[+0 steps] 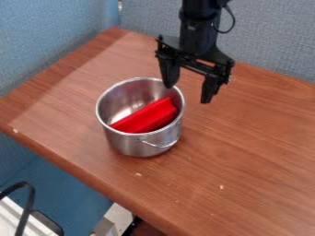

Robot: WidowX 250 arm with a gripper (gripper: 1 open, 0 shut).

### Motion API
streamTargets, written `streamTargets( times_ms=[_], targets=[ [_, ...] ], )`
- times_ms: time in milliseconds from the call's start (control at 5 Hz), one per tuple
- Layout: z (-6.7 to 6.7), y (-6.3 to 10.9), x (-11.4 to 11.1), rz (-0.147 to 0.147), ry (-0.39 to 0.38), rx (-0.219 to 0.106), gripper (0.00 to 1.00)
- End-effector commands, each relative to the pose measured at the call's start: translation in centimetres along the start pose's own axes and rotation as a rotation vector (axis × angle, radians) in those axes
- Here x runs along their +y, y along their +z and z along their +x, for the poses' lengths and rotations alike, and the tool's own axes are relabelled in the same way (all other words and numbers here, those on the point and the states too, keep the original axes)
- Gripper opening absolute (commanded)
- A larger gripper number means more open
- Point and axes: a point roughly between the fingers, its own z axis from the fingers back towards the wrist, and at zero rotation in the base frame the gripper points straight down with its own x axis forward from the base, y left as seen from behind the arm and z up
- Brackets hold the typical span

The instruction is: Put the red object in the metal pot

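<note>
The black, two-fingered tool (187, 88) hangs above the brown wooden worktop (234, 157), its two fingers pointing down and standing wide apart, with nothing between them. A dark arm (200, 18) rises from it out of the top of the view, and a thin black cable (231, 17) curves beside the arm.

Below the tool, toward the near left edge of the worktop, stands a round, shiny silver metal pot (120, 141) with straight sides and a rolled rim. It is upright, its open top near the tool's left-hand finger as seen in the view. A small wire loop handle (160, 143) sits on the side of the pot facing the camera.

The bright red, elongated block (146, 116) lies inside the pot, below the tool and apart from its fingers. It slants across the interior, one end higher toward the side nearer the tool.

Behind the tool is a grey textured partition (277, 37); farther to the left of the tool runs a blue partition (50, 37). Well below the tool, past the worktop's near left edge, a black cable (29, 195) loops over a white object (10, 219).
</note>
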Motion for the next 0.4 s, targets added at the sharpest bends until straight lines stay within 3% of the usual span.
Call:
streamTargets(
  times_ms=[0,200],
  targets=[
    [0.13,0.34,0.56,-0.017,0.005,-0.03,1.0],
    [0.37,0.64,0.69,-0.016,0.139,-0.027,1.0]
  ],
)
